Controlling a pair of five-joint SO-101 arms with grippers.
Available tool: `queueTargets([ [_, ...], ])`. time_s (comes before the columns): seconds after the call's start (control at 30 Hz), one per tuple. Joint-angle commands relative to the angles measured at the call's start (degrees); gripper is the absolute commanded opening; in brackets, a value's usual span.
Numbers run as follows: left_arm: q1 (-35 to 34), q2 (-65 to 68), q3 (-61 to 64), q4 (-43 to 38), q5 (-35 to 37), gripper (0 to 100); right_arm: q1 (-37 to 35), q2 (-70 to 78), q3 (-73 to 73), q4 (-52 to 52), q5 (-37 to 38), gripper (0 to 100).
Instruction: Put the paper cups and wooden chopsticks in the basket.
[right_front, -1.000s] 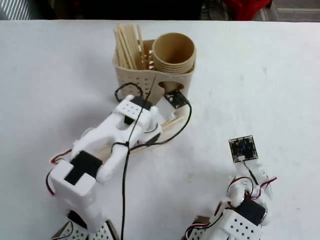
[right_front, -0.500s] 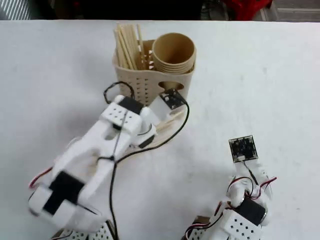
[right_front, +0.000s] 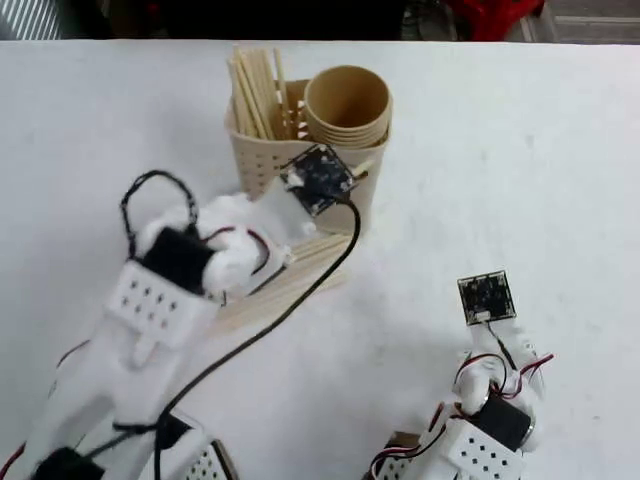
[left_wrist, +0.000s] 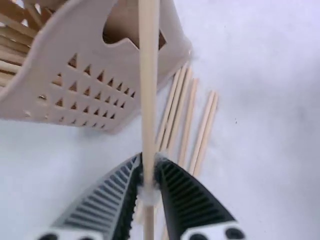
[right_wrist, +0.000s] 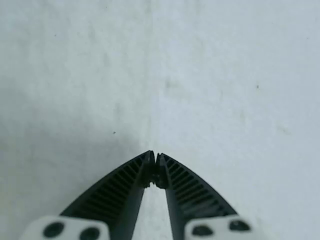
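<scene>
High view, from the left: the left arm (right_front: 150, 300) stretches over the desk (right_front: 540, 150) toward the basket (right_front: 262, 165). Its body and black cable (right_front: 300, 290) cover part of the loose chopsticks (right_front: 295, 268), which lie flat on the desk just in front of the basket. In the left wrist view, the fingers of the left gripper (left_wrist: 148, 161) are clamped on a single chopstick (left_wrist: 148, 75). It points across the basket's perforated wall toward the handle cut-out, and the loose sticks lie side by side just beside the basket's corner. Inside the basket, a bundle of chopsticks (right_front: 255, 90) leans in the left part and a stack of paper cups (right_front: 347, 105) sits in the right part. Farther right, the right arm (right_front: 490, 410) sits at the desk's near edge, well apart from the basket. The fingers of the right gripper (right_wrist: 154, 161) are pressed together with nothing between them, above bare desk.
</scene>
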Motion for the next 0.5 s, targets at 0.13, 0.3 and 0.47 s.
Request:
queueTargets([
  [0.13,-0.84,-9.63,-9.14,0.00,-0.09,2,0.04,-0.22,0.53,-0.84,0.09,1.7],
  [0.3,-0.84,-9.63,-14.68,-5.98,-0.09,2,0.04,-0.22,0.53,-0.84,0.09,1.7],
  [0.47,-0.84,-9.45,-14.68,-21.54,0.00,2,0.04,-0.22,0.53,-0.84,0.09,1.7],
])
